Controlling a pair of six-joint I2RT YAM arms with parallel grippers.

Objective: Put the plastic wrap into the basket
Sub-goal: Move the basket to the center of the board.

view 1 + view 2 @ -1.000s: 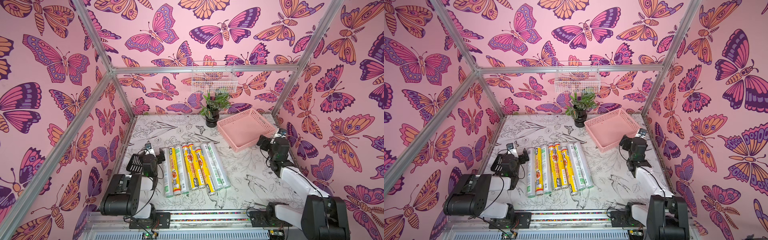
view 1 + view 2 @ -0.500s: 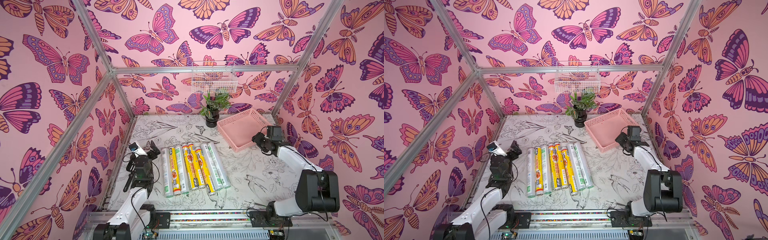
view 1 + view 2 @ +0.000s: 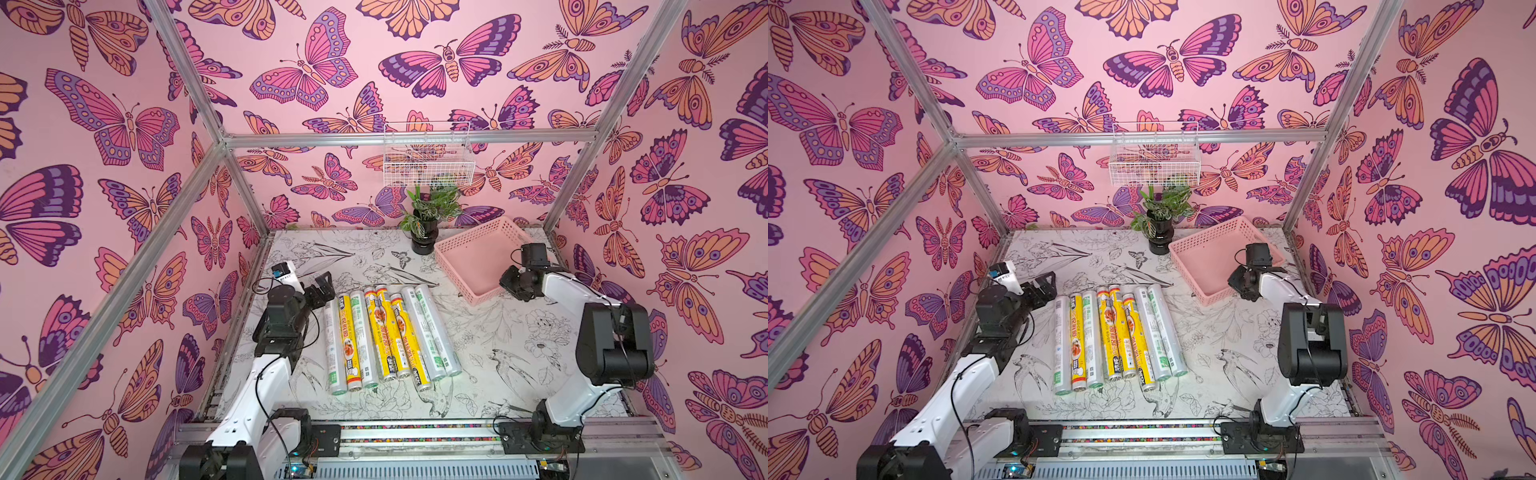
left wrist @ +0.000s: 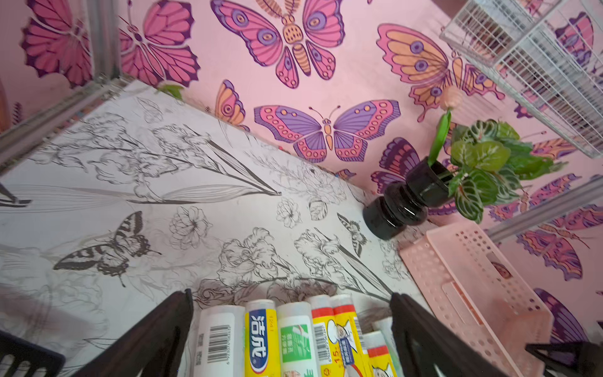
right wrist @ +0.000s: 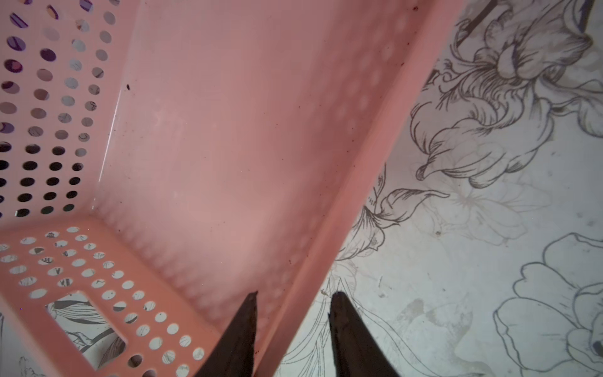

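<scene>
Left wrist view: rolls lie side by side on the table, left gripper spread wide at their far ends.
Further back on my right, I see the right gripper straddling the basket wall, one finger inside, one outside; I can't tell whether it pinches. Every roll sits well apart from the basket, nearer to me.
</scene>
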